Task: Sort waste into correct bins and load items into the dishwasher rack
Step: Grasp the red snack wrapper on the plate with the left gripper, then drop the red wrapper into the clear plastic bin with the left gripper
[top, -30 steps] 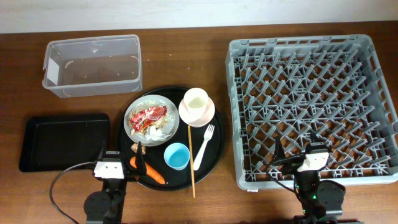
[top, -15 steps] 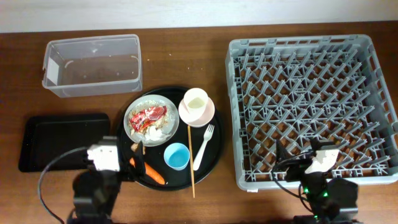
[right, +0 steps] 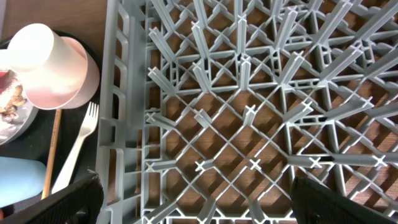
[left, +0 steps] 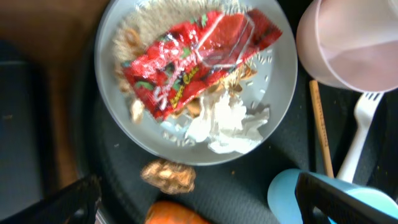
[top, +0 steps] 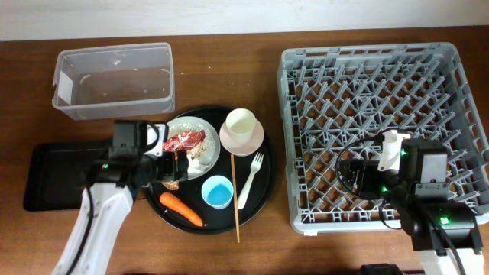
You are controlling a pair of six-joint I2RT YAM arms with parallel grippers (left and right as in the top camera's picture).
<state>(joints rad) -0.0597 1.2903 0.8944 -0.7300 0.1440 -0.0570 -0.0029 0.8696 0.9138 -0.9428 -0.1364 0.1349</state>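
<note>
A dark brown wooden table (top: 229,76) is lying below a pale wall strip (top: 229,15). The left gripper (left: 199,208), fingers apart, is hovering over the glossy crumpled red-and-white wrapper (left: 193,59) on the smooth pale grey plate (left: 277,87), partly hiding that plate in the overhead view. The right gripper (right: 196,202), likewise spread, is hanging over the pegged grey plastic lattice rack (right: 124,93). The left wrist frame is cutting off the small light-blue cup (left: 283,193).
</note>
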